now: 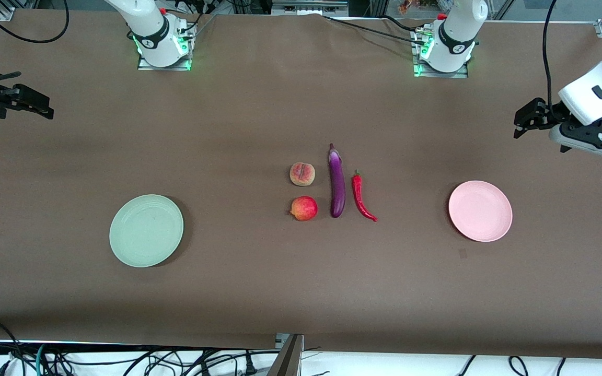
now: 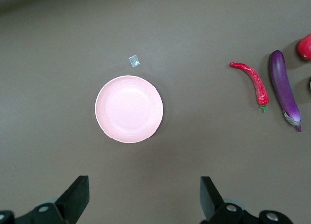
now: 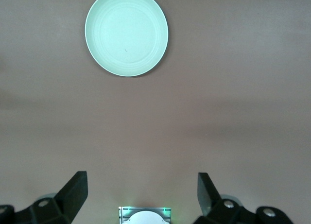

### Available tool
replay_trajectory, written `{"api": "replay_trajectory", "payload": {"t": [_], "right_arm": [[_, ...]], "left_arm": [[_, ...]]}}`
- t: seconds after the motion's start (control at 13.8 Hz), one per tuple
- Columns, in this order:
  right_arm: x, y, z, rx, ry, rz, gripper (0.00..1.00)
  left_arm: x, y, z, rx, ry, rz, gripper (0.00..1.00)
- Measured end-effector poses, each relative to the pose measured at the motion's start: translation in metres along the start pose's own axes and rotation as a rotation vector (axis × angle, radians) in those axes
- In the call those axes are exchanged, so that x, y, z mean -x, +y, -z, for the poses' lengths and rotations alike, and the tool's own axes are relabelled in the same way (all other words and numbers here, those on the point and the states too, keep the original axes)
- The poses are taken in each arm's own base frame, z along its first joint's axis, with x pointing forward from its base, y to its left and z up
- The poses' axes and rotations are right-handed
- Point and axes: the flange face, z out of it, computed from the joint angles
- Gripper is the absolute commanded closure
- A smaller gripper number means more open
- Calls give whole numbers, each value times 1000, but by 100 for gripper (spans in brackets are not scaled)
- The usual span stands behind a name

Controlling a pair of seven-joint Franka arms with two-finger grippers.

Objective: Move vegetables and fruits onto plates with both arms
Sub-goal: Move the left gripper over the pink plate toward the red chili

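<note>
In the table's middle lie a pale peach (image 1: 302, 174), a red apple-like fruit (image 1: 304, 208) nearer the camera, a long purple eggplant (image 1: 336, 181) (image 2: 285, 90) and a curved red chili pepper (image 1: 363, 196) (image 2: 253, 82). A mint green plate (image 1: 146, 230) (image 3: 126, 33) sits toward the right arm's end, a pink plate (image 1: 480, 211) (image 2: 129, 109) toward the left arm's end. Both plates hold nothing. My left gripper (image 1: 524, 121) (image 2: 144, 197) hangs open high over the table's left-arm end. My right gripper (image 1: 39, 107) (image 3: 142, 195) hangs open over the right-arm end.
A small scrap of clear tape (image 2: 134, 61) lies on the brown cloth (image 1: 259, 282) beside the pink plate. The two arm bases (image 1: 162, 47) (image 1: 444, 49) with green lights stand along the edge farthest from the camera. Cables (image 1: 123, 360) hang below the near edge.
</note>
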Motion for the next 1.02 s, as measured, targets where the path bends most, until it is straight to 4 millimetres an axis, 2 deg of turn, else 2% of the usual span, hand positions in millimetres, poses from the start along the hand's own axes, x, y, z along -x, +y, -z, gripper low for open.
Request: {"api": "replay_trajectory", "payload": {"t": [0.65,0.8,1.02], "right_arm": [[0,0,0,0,0,0,0],[0,0,0,0,0,0,0],[0,0,0,0,0,0,0]], "left_arm": [[-4,-3,-13,12,-39,0,0],[-7,-5,-31,24,-98,-2,0],[-17,-11,-78,68,-208,1,0]]}}
